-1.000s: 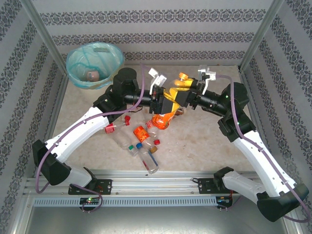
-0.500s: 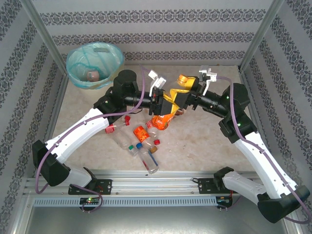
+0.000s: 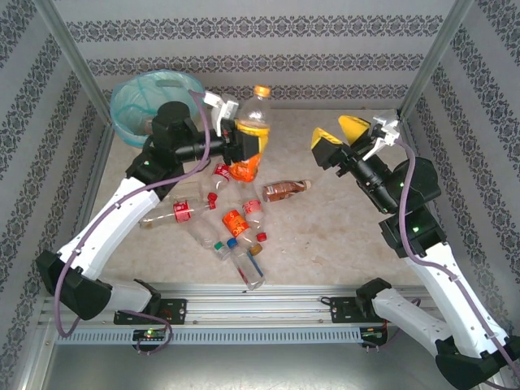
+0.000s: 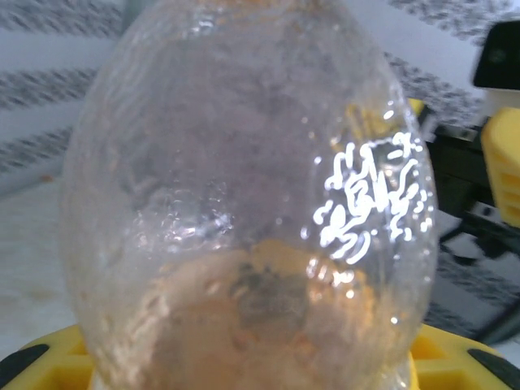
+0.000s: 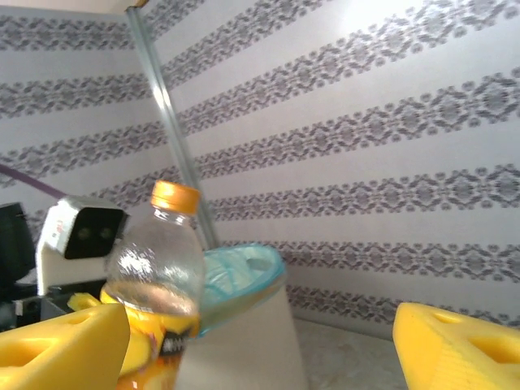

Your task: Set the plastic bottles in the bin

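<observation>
My left gripper (image 3: pixel 244 145) is shut on a clear plastic bottle (image 3: pixel 250 130) with an orange cap and orange label, held upright above the table just right of the bin (image 3: pixel 130 101). Close up, the bottle (image 4: pixel 244 203) stands between the yellow fingers (image 4: pixel 32 361). My right gripper (image 3: pixel 341 134) is open and empty, well to the right of the bottle. From the right wrist, the same bottle (image 5: pixel 158 268) stands in front of the bin (image 5: pixel 244 325), whose bag is blue-green. Several more bottles (image 3: pixel 236 227) lie on the table below the raised one.
A brown-labelled bottle (image 3: pixel 284 189) lies mid-table and a red-labelled one (image 3: pixel 175 213) lies under the left arm. Patterned walls with metal posts (image 3: pixel 426 69) close in the back and both sides. The right half of the table (image 3: pixel 341 236) is bare.
The right gripper opened, let go of the orange bottle and drew back to the right. The left gripper lifted the bottle and carried it left toward the bin.
</observation>
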`<act>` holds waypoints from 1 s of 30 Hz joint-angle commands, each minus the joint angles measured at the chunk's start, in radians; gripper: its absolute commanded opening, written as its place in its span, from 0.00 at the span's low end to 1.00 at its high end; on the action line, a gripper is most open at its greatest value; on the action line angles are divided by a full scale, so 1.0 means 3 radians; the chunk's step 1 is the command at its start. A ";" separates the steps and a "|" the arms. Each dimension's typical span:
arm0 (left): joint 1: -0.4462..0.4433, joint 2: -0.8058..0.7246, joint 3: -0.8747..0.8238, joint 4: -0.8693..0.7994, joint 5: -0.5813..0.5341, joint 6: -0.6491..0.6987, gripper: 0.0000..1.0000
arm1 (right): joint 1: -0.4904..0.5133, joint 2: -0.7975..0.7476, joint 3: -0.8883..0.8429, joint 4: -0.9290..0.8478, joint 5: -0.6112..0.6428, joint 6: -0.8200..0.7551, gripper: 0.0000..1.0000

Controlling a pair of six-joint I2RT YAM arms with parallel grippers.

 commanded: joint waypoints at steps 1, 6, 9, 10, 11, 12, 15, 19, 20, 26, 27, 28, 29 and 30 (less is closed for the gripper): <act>0.0215 -0.0127 0.0312 -0.0284 -0.0539 0.0577 0.48 | 0.0026 0.0031 -0.0074 0.0072 0.0310 -0.0081 0.84; 0.0505 -0.0038 0.0641 -0.0662 -0.1615 0.1207 0.48 | 0.0031 0.0103 -0.0042 0.0074 0.0291 -0.0056 0.82; 0.0835 0.0020 0.0625 -0.0637 -0.1819 0.1246 0.48 | 0.0031 0.0111 -0.0041 0.0072 0.0291 -0.0066 0.82; 0.0913 0.0043 0.0596 -0.0577 -0.1896 0.1295 0.48 | 0.0032 0.0119 -0.0036 0.0068 0.0295 -0.0076 0.82; 0.0984 0.0081 0.0567 -0.0524 -0.1983 0.1393 0.48 | 0.0034 0.0125 -0.0031 0.0065 0.0291 -0.0076 0.81; 0.1061 0.0130 0.0568 -0.0499 -0.2068 0.1451 0.48 | 0.0034 0.0130 -0.0040 0.0065 0.0285 -0.0074 0.81; 0.1318 0.0274 0.0529 -0.0396 -0.2096 0.1438 0.48 | 0.0037 0.0144 -0.0059 0.0065 0.0250 -0.0046 0.81; 0.1555 0.0365 0.0200 0.0034 -0.2274 0.1427 0.47 | 0.0037 0.0126 -0.0142 0.0091 0.0249 0.0004 0.80; 0.1609 0.0399 0.0149 0.0103 -0.2256 0.1408 0.48 | 0.0037 0.0119 -0.0156 0.0088 0.0249 0.0013 0.80; 0.1834 0.0596 0.0095 0.0239 -0.2133 0.1299 0.49 | 0.0037 0.0096 -0.0180 0.0037 0.0249 -0.0011 0.80; 0.1845 0.0608 0.0088 0.0253 -0.2128 0.1296 0.50 | 0.0038 0.0099 -0.0183 0.0029 0.0254 -0.0007 0.80; 0.1854 0.0616 0.0079 0.0264 -0.2118 0.1287 0.53 | 0.0037 0.0101 -0.0180 0.0039 0.0260 -0.0010 0.80; 0.1860 0.0626 0.0073 0.0253 -0.2094 0.1280 0.58 | 0.0037 0.0106 -0.0184 0.0046 0.0257 -0.0010 0.79; 0.1865 0.0628 0.0080 0.0240 -0.2070 0.1269 0.65 | 0.0037 0.0109 -0.0186 0.0056 0.0250 -0.0010 0.79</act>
